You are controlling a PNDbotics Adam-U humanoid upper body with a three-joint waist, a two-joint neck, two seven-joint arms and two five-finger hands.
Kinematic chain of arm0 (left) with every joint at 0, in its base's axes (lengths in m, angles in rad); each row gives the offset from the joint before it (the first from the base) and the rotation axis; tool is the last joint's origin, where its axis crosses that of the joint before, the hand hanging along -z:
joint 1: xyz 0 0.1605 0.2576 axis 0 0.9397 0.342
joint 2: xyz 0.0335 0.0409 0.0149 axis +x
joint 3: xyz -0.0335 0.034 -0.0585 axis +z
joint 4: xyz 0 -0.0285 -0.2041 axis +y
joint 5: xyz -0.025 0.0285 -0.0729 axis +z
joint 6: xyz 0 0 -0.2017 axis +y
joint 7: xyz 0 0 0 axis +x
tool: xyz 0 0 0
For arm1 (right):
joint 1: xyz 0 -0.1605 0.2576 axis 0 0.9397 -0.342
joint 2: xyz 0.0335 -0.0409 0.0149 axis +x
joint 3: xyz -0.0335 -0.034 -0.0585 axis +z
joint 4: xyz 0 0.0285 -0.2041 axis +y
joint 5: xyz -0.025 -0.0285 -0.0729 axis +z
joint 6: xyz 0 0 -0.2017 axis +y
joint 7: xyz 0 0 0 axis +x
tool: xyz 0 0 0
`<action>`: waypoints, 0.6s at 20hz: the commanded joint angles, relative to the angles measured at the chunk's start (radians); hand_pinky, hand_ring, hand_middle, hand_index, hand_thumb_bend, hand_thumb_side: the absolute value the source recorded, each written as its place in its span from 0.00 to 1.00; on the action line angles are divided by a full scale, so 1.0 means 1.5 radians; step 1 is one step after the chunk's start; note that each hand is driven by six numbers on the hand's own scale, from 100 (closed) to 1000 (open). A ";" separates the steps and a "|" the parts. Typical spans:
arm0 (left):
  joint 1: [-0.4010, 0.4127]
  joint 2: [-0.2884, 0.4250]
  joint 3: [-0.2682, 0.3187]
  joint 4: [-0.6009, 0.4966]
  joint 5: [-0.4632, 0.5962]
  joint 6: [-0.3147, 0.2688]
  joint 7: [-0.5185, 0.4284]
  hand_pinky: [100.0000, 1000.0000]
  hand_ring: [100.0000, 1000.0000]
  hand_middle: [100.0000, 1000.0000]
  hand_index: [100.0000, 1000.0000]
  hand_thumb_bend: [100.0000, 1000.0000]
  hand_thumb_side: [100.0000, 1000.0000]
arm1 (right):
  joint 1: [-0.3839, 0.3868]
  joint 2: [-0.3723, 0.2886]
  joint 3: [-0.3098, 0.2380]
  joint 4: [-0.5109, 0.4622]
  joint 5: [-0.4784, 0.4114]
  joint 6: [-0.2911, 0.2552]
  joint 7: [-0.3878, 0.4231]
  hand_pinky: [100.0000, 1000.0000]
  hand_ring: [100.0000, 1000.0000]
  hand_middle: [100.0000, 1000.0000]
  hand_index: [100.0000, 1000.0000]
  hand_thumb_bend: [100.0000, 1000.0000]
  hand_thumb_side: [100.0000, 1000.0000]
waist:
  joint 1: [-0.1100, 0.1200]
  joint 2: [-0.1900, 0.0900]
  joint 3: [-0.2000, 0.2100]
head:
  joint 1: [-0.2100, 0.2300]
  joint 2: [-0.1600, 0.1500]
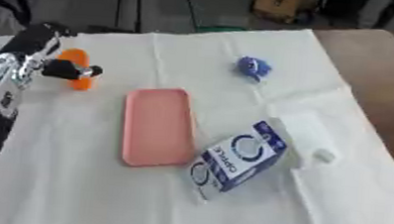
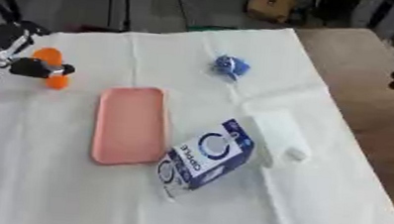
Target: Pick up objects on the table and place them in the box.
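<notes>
Not gripped: orange object (image 1: pixel 76 62) by left hand (image 1: pixel 57 68)

A creased white cloth (image 1: pixel 100 177) covers most of a brown counter (image 1: pixel 381 72), bare along its right side. Beyond the far edge lies grey floor (image 1: pixel 155 7), with a yellowish-brown box (image 1: pixel 282 3) standing there.

left hand (image 1: pixel 60 68) raised, fingers wide apart

Two head-camera eyes, looking down, both sharing the cloth-covered table (image 1: pixel 228 205)
</notes>
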 commanded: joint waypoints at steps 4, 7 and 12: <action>-0.008 0.011 0.005 -0.001 -0.016 0.010 0.017 0.63 0.66 0.73 0.84 0.68 0.52 | -0.005 -0.010 -0.004 -0.009 0.001 0.000 0.002 0.40 0.45 0.72 0.92 0.25 0.59 | -0.001 -0.007 -0.001 | -0.001 0.003; -0.007 0.009 0.007 0.001 -0.023 0.017 0.030 0.62 0.65 0.72 0.83 0.66 0.48 | -0.005 -0.010 -0.004 -0.009 0.001 -0.001 0.002 0.40 0.45 0.72 0.92 0.25 0.59 | -0.001 -0.007 -0.001 | -0.001 0.003; -0.005 0.005 0.008 0.008 -0.023 0.024 0.047 0.59 0.61 0.68 0.81 0.60 0.42 | -0.005 -0.009 -0.004 -0.009 0.001 0.000 0.003 0.40 0.45 0.72 0.92 0.25 0.59 | -0.001 -0.007 -0.001 | -0.001 0.003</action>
